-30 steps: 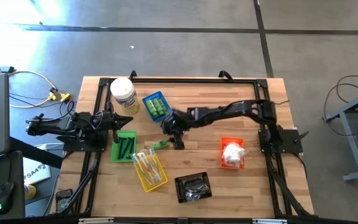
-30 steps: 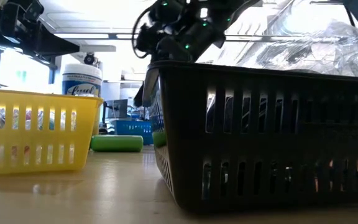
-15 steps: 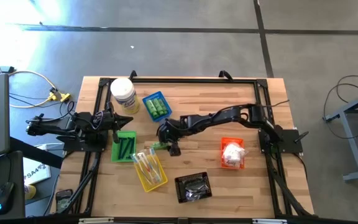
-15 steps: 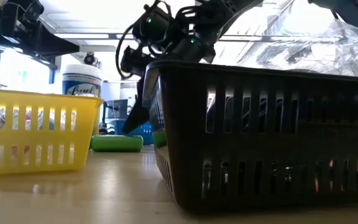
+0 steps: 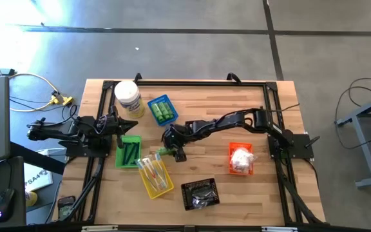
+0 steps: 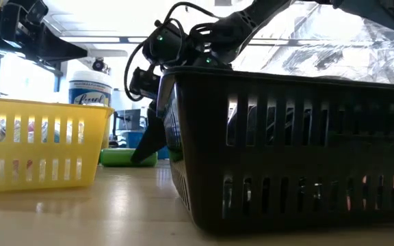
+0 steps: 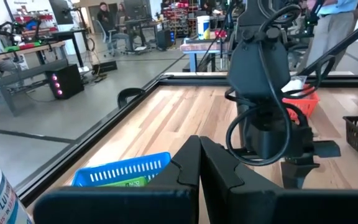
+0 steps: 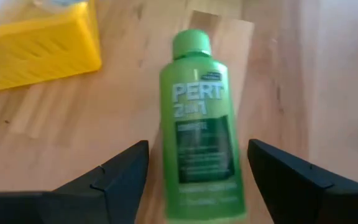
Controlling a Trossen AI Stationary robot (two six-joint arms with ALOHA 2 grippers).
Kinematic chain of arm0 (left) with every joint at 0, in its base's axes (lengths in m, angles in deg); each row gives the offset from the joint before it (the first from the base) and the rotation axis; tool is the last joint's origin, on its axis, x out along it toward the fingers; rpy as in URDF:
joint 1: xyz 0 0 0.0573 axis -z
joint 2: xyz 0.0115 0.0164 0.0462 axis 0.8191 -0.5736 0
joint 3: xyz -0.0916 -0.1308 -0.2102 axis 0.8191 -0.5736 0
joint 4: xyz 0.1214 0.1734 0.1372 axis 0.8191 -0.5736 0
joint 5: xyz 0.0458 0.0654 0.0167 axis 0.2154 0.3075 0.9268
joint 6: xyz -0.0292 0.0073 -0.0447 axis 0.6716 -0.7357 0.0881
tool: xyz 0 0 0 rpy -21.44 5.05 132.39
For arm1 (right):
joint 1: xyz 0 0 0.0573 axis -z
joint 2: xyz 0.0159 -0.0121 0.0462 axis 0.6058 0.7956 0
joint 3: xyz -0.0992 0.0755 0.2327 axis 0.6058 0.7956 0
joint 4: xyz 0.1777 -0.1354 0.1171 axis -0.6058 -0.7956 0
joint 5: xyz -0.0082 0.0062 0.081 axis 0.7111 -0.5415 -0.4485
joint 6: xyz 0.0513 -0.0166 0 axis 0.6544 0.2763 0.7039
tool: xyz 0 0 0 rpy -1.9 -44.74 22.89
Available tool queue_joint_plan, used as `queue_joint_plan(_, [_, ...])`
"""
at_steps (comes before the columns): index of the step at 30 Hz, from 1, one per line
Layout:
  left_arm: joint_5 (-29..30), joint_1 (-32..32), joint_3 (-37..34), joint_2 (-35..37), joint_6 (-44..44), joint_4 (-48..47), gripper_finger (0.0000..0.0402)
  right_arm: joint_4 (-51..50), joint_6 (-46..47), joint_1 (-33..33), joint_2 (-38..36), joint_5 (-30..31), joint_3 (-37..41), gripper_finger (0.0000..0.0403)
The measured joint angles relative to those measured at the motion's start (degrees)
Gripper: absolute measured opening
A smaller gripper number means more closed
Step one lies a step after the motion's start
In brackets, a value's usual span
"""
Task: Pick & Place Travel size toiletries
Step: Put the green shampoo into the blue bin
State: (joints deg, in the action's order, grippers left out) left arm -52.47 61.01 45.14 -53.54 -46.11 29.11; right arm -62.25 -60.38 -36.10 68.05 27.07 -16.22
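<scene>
A small green bottle [image 8: 201, 124] lies on its side on the bare wood, its cap pointing away from my right gripper [image 8: 197, 152]. That gripper is open and slants down over the bottle's lower half, one finger on each side and a sliver of table showing between each finger and the bottle. From above, the bottle [image 5: 164, 152] sits between the green and orange baskets with my right gripper [image 5: 172, 153] over it. My left gripper [image 7: 199, 163] is shut and level, parked at the table's left edge [image 5: 118, 124].
A blue basket [image 5: 161, 109] holds green bottles and a green basket [image 5: 129, 151] holds dark combs. A yellow basket [image 5: 154, 175] holds sticks, an orange one [image 5: 240, 159] white packets, a black one [image 5: 200, 193] grey bits. A big white jar [image 5: 127, 98] stands far left.
My right gripper has come down and moved toward the table's left and near edges, onto the green bottle. Its fingers now reach down beside the bottle close to the table. The bottle has stayed where it was.
</scene>
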Motion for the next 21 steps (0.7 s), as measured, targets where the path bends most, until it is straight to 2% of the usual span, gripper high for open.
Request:
queue_joint_plan(5, [0.0, 0.0, 0.0, 0.0, 0.0, 0.0, 0.0, 0.6, -1.1, -0.1, 0.7, -1.1, 0.0, 0.0223])
queue_joint_plan(10, [0.0, 0.0, 0.0, 0.0, 0.0, 0.0, 0.0, 0.2, -1.0, -0.1, 0.7, -1.3, 0.0, 0.0153])
queue_joint_plan(21, [0.0, 0.0, 0.0, 0.0, 0.0, -0.5, 0.0, -5.2, -0.4, 2.1, -3.5, 0.2, 0.1, 0.0152])
